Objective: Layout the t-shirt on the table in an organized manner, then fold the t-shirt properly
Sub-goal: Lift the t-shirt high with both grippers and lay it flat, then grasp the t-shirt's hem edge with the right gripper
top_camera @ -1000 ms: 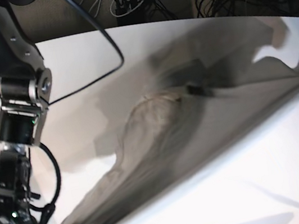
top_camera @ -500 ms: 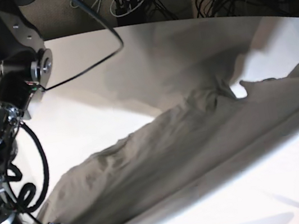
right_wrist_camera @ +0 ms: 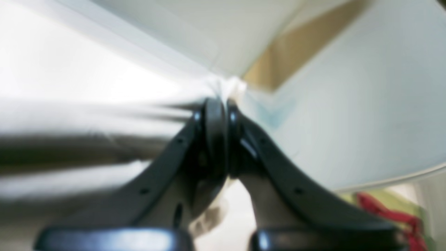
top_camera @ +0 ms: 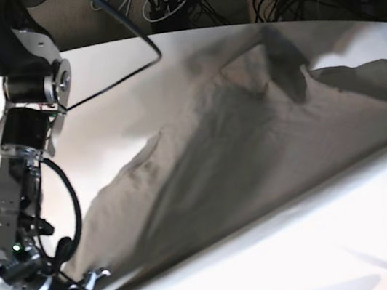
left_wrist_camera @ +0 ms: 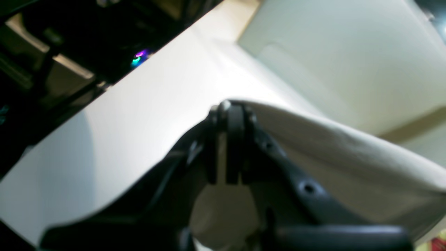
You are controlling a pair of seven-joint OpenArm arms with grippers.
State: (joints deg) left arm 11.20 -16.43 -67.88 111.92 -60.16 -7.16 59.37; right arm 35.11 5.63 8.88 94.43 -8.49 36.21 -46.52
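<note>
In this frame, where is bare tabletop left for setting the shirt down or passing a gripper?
Bare table runs along the near side, below the t-shirt's stretched lower edge, and at the far left between the shirt and the right arm. The middle and far right are covered by lifted cloth pinched in the right gripper and left gripper.

Light: we find the table (top_camera: pixel 283 248) brightly lit, near glare.
Shadow: dark folds across the t-shirt (top_camera: pixel 253 150).
Blur: we note both wrist views smeared; base edges bowed.
</note>
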